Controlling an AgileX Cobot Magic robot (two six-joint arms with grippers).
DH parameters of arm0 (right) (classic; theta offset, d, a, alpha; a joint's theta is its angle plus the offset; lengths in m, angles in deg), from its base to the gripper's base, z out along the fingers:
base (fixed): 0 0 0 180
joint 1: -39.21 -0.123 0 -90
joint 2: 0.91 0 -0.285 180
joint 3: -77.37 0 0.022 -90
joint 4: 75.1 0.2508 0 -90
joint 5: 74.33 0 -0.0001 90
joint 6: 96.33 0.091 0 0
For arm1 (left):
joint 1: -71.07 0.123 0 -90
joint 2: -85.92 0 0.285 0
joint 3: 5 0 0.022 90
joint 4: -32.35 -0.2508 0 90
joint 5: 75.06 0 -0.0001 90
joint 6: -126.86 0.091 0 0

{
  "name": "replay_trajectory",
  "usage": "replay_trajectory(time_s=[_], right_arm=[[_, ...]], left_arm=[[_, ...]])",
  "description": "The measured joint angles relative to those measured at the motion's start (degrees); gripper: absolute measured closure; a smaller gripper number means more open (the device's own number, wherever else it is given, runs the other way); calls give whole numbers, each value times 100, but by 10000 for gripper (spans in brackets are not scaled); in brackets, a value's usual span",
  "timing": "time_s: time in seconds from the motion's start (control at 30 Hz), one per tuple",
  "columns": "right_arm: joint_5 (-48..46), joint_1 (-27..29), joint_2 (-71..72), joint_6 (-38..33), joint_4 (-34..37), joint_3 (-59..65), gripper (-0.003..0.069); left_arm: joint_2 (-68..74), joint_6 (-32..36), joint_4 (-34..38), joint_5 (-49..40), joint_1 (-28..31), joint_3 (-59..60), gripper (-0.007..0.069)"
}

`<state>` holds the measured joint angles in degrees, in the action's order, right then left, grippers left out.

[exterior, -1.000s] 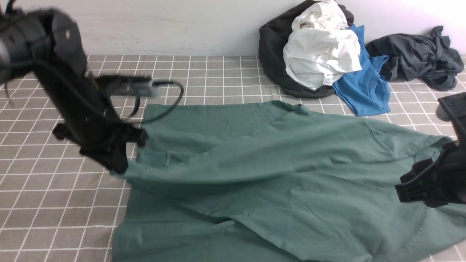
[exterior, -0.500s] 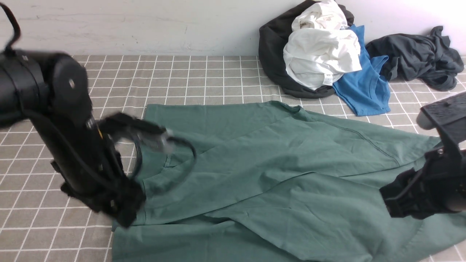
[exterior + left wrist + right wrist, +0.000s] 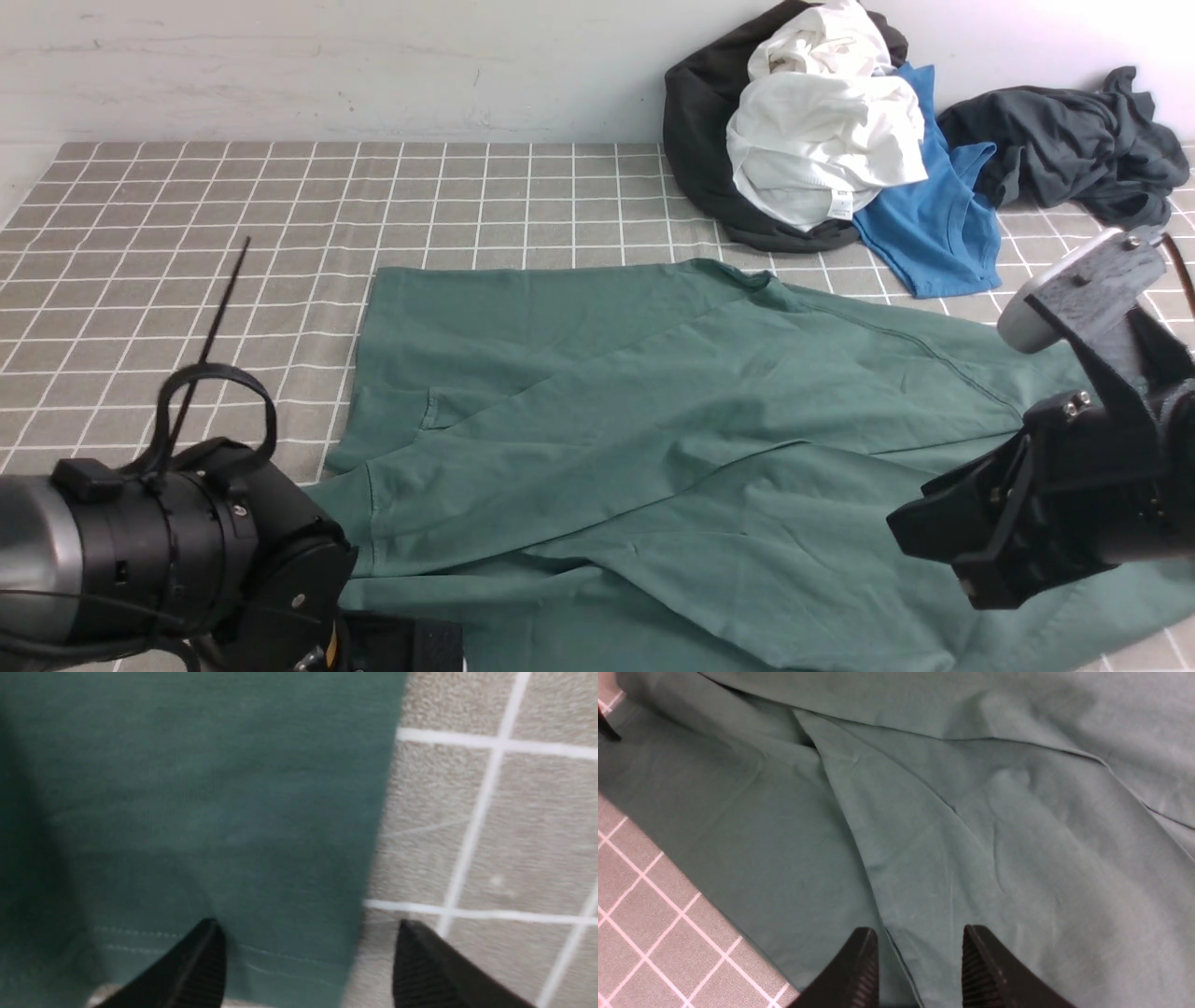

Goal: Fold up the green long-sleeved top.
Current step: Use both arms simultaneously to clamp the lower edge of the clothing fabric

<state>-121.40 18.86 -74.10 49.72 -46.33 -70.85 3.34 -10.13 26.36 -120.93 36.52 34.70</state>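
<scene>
Item: green top (image 3: 653,420), spread w/ creases across mid-to-right tabletop, reaching the near edge. Your L gripper (image 3: 306,933): fingers apart, nothing gripped, low toward the near-left corner. It straddles the top's side edge by the hem, one finger over fabric, the other over the checked cloth (image 3: 514,826). Your R gripper (image 3: 920,935): likewise spread and empty, over a fold toward the near-right corner. Clothes pile (image 3: 822,140): far-right corner, just beyond the top.
</scene>
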Motion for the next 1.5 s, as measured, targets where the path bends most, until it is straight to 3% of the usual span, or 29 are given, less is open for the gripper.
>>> replay_trajectory(time_s=[0.17,0.2,0.3,0.43,0.53,0.67,0.8,0.93,1.03,1.13,1.3,1.5], right_arm=[[-6,0,0,-6,6,0,416],[-6,0,0,-6,6,0,416],[-6,0,0,-27,6,0,416],[-19,0,0,-40,6,0,416],[-196,0,0,-208,6,0,416],[-640,0,0,-1087,-11,0,416],[-784,0,-92,-1745,-337,0,382],[-892,0,-459,-1915,-1276,62,288],[-763,0,-924,-1934,-2478,435,190],[-322,0,-1349,-1927,-3537,909,155],[809,-6,-1754,-1373,-5153,1597,188],[1073,-24,-1743,-61,-5941,1729,328]], left_arm=[[40,-60,-85,76,-5,0,402],[40,-74,-85,76,-5,0,498],[-82,-129,2,-72,-148,0,605],[-474,-507,215,-582,-370,0,614],[-1073,-1157,408,-1357,-451,-6,615],[-1694,-1474,382,-2040,-451,-6,619],[-2092,-1514,388,-2032,-451,-6,619],[-2236,-1546,418,-1957,-451,-6,619],[-2242,-1557,453,-1819,-451,4,619],[-2242,-1557,497,-1686,-451,4,619],[-2242,-1559,533,-1630,-451,4,619],[-2264,-1559,599,-1581,-451,4,619]])
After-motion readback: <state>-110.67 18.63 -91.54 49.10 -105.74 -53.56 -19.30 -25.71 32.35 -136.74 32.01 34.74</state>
